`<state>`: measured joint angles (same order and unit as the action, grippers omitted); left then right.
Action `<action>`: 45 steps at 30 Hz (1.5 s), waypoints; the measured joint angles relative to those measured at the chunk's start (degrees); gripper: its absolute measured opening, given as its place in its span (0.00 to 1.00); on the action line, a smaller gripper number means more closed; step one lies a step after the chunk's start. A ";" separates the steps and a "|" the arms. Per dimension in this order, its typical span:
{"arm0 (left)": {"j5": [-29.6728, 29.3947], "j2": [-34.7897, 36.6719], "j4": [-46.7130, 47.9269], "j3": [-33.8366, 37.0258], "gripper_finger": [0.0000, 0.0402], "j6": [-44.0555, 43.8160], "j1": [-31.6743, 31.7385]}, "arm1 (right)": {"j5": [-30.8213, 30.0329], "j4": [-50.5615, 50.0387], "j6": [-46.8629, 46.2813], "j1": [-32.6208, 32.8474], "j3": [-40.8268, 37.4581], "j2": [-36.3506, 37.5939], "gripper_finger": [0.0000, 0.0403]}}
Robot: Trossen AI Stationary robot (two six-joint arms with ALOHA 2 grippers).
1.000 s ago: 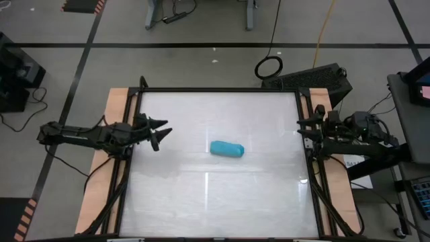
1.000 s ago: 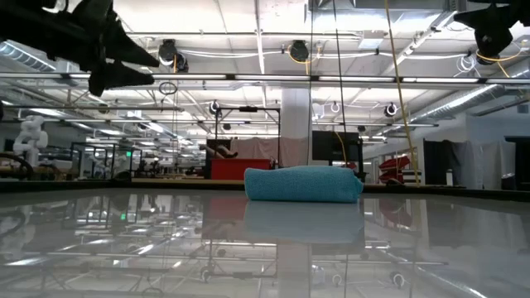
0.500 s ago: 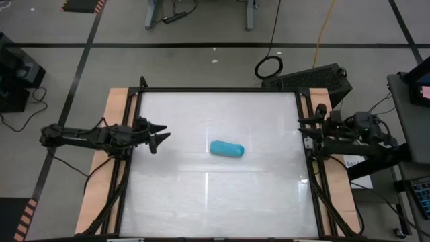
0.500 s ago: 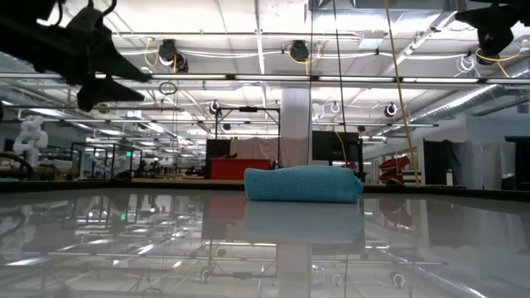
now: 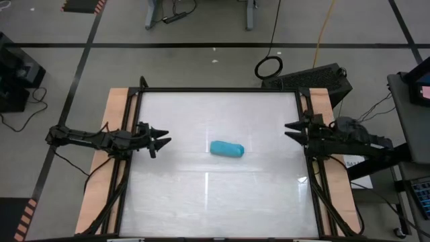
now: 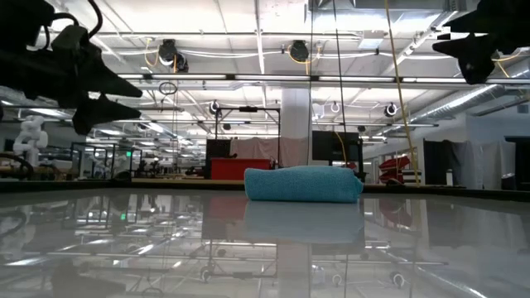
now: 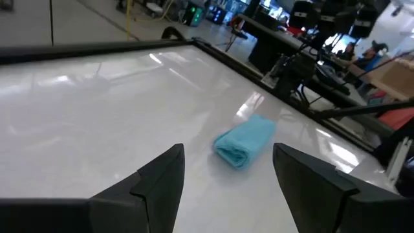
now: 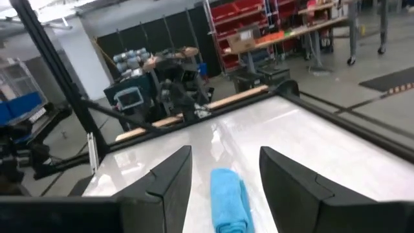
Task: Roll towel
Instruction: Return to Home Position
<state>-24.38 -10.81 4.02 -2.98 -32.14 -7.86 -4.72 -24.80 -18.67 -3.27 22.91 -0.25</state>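
The turquoise-blue towel [image 5: 226,149] lies rolled into a short cylinder on the white table's middle, resting on its long side; it also shows in the low view [image 6: 303,184], the left wrist view [image 7: 245,141] and the right wrist view [image 8: 230,200]. My left gripper [image 5: 161,140] is open and empty above the table's left part, pointing toward the towel. My right gripper [image 5: 289,127] is open and empty above the table's right edge, also pointing toward the towel.
The white glossy table [image 5: 201,195] has a dark raised frame [image 5: 215,90] around it and wooden side boards [image 5: 107,134]. Equipment and cables stand beyond the table's right edge [image 5: 403,87]. The room behind shows racks and benches.
My left gripper has gone down a little. My right gripper has swung inward over the table's right edge toward the towel. The rolled towel has stayed where it was.
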 joint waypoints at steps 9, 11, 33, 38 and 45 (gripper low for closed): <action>-2.08 -0.37 -0.30 0.09 0.60 1.02 -0.05 | -4.43 -0.16 -0.22 -0.02 -0.25 0.04 0.42; -2.03 -0.39 -0.30 0.09 0.60 0.99 -0.05 | -4.38 -0.26 -0.21 -0.02 -0.25 0.04 0.42; -1.64 -0.39 -0.56 0.15 0.60 1.35 -0.05 | -4.25 -0.30 -0.19 -0.02 -0.23 0.04 0.42; -1.64 -0.39 -0.56 0.15 0.60 1.35 -0.05 | -4.23 -0.30 -0.19 -0.02 -0.23 0.04 0.42; -1.62 -0.39 -0.57 0.15 0.60 1.33 -0.05 | -4.23 -0.30 -0.19 -0.02 -0.23 0.04 0.42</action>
<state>-26.00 -11.20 3.45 -2.83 -30.81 -7.90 -8.95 -25.10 -18.85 -3.29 22.68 -0.21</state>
